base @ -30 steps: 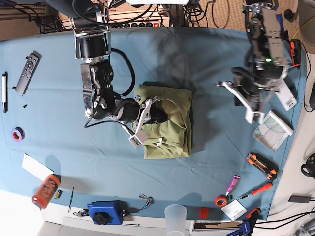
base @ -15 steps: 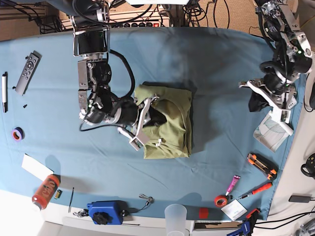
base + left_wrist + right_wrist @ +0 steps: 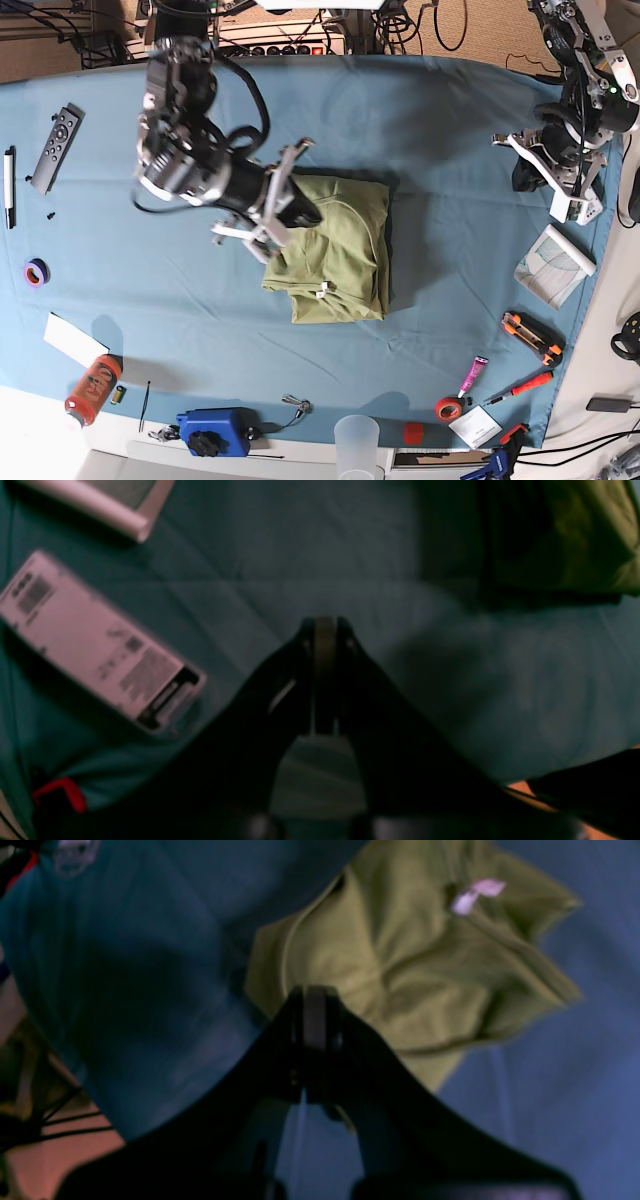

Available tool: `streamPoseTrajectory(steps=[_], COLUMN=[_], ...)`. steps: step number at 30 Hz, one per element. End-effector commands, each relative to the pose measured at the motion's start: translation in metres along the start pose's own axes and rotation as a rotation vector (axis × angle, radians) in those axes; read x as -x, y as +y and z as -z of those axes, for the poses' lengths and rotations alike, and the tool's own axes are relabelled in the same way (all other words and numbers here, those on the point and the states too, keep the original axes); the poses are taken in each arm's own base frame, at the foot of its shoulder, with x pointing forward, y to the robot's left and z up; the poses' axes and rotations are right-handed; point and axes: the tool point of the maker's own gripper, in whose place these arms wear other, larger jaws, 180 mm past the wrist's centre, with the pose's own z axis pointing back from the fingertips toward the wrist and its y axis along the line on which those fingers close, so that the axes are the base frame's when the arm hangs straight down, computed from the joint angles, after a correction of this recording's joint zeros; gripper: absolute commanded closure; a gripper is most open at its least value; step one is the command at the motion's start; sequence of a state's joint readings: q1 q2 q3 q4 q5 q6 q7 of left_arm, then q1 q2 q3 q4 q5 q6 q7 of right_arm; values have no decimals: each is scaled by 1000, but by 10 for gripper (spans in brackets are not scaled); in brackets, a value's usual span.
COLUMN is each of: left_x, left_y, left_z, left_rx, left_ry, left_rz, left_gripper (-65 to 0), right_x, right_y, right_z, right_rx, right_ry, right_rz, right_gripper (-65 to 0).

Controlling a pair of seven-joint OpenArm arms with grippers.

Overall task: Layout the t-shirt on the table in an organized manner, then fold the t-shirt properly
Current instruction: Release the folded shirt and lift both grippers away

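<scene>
1. Base view: the t-shirt (image 3: 340, 250) lies folded into a compact olive block near the middle of the surface (image 3: 420, 120), its small white tag (image 3: 323, 290) at the near edge.
2. The same view shows the right end effector (image 3: 275, 200) raised at the shirt's far-left corner, blurred, so whether it touches the cloth cannot be told. The left end effector (image 3: 560, 180) is well apart from the shirt, at the right edge of the surface.
3. Only this view takes in the clutter around the rim: a remote (image 3: 56, 147) and pen (image 3: 9, 187) at far left, a purple tape roll (image 3: 36, 271), an orange can (image 3: 93, 388), a blue device (image 3: 212, 431) and a clear cup (image 3: 357, 443) along the near edge.
4. Right wrist view: here the right end effector (image 3: 315, 1005) is seen closed, fingers pressed together with nothing between them. Beyond it the folded shirt (image 3: 400, 965) shows its layered edges and the pale tag (image 3: 472, 892).
5. Left wrist view: the left end effector (image 3: 325, 630) is likewise closed and empty above bare blue cloth. A white labelled box (image 3: 95, 645) lies to its left, and a corner of the shirt (image 3: 575, 535) sits at the upper right.
</scene>
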State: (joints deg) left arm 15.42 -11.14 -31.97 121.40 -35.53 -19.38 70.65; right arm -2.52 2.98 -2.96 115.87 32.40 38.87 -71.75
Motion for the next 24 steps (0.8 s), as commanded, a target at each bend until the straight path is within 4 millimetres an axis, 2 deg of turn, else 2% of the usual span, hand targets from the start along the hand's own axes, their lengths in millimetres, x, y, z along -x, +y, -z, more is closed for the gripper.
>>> streamPoseTrajectory(steps=[1, 5, 11, 16, 19, 24], left_x=[-5, 12, 33, 57, 75, 117], left_y=[1, 7, 17, 41, 42, 38], left_z=[-4, -6, -13, -33, -43, -59], left_rx=[-7, -43, -73, -149, -139, -138], left_ry=[-18, 39, 89, 130, 158, 274], left_rz=[19, 22, -4, -62, -98, -121], left_gripper=[0, 0, 0, 0, 0, 0], right_x=[-8, 12, 56, 87, 107, 137], right_y=[-7, -26, -39, -34, -30, -20], right_z=[-12, -51, -108, -144, -160, -180], right_rx=[37, 170, 326, 375, 382, 383], right_ry=[-43, -27, 70, 137, 197, 306], right_rz=[-4, 65, 146, 217, 239, 267], right_gripper=[0, 0, 0, 0, 0, 0])
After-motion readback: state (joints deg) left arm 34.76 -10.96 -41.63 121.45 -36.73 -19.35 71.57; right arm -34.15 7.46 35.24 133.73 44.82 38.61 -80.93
